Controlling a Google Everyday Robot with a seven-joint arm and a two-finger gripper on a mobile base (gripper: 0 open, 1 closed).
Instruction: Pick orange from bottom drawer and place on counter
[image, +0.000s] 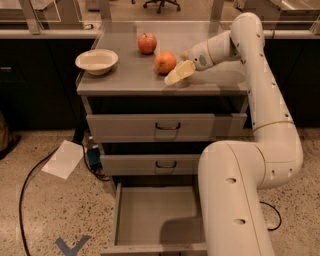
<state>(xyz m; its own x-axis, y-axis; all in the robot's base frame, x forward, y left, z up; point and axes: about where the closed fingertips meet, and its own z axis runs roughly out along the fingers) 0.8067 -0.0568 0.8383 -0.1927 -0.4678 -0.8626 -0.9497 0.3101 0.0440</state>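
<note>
Orange: small round orange fruit (164, 62) on flat grey metal counter (125, 77) (placed, we judge).
Gripper (179, 73): just beside it; open, not holding it.
Left: retreat.

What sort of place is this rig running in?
Likely an office or lab test area: a rolling chair base in the background, a speckled floor with a blue tape mark, and a grey metal drawer cabinet. The gripper sits over the counter beside the orange.
</note>
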